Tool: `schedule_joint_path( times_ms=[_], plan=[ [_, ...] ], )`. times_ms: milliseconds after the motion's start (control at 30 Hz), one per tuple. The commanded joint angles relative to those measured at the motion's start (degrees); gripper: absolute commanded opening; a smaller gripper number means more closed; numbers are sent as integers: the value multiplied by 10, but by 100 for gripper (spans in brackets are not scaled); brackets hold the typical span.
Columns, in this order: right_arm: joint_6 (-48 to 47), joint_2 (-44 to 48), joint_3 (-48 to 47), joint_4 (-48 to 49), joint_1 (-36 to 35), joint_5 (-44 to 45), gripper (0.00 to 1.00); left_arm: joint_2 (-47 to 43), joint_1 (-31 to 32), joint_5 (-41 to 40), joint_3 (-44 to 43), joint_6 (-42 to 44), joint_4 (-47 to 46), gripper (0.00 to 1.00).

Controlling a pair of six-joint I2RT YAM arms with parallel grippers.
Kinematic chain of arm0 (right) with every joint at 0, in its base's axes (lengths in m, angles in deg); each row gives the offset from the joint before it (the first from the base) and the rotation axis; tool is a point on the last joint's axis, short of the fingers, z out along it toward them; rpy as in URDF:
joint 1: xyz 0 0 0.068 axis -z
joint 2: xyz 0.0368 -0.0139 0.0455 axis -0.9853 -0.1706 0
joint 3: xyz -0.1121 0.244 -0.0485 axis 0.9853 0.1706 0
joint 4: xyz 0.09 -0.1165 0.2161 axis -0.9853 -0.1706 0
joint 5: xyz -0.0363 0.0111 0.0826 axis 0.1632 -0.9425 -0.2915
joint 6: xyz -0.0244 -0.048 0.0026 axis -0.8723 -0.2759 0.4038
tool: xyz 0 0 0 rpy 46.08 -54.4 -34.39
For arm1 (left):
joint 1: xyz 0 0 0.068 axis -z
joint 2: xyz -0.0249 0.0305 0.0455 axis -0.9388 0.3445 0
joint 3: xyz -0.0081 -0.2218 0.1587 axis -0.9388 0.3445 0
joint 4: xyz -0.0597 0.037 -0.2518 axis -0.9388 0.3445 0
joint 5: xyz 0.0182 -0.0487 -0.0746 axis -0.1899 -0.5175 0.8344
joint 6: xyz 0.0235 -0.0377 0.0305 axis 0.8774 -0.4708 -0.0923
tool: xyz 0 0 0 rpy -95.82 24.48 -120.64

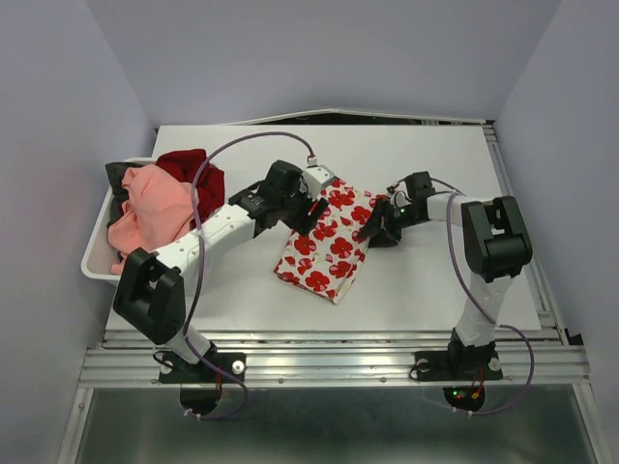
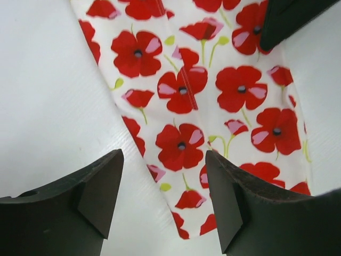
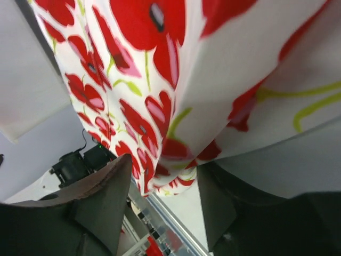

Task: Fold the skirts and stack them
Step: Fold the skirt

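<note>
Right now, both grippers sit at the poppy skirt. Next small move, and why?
Probably close the right gripper on the right edge of the poppy-print skirt. The left gripper and right gripper both stand open with nothing clamped, and the skirt lies folded on the table.

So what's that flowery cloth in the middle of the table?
A white cotton-looking skirt with red poppy print, with green stems and pink buds, folded into a long strip lying slantwise on the white table. The left pincer and right pincer stand open on either side of its middle.
</note>
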Motion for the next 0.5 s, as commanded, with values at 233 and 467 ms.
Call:
schedule_joint_path(
  times_ms=[233, 467],
  plan=[
    [-180, -88, -121, -131, 2, 232, 1, -133, -4, 34, 142, 130, -14, 65],
    [-241, -122, -218, -184, 9, 220, 14, -174, 42, 53, 227, 249, -46, 64]
  ],
)
